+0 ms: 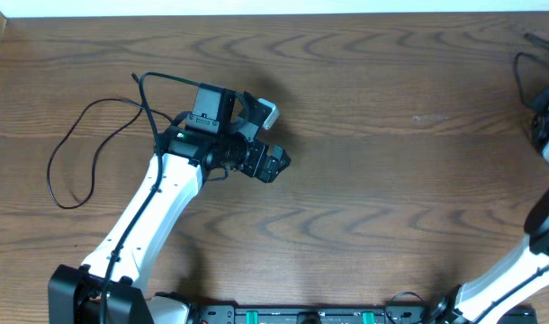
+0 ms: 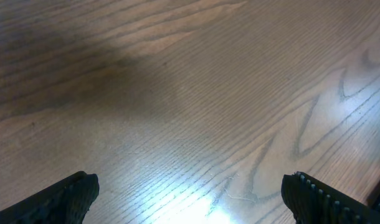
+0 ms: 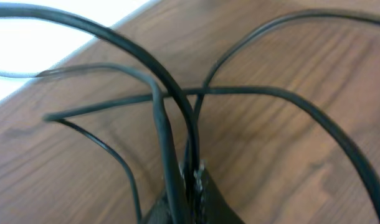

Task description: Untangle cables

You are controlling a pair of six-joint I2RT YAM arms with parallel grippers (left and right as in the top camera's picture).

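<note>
**Cables [image 3: 162, 134] bunched in right hand [image 3: 185, 202]**

The right hand is closed on several black cables, which fan out across the bench [image 2: 196, 93] (far upper right in the overhead view). The left hand [image 2: 190, 199] hangs wide above bare wood, mid-left.

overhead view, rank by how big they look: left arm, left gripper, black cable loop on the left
1. left arm, by far
2. black cable loop, thin but spanning wide
3. left gripper, smallest, though it is above the table and nearer the camera
</note>
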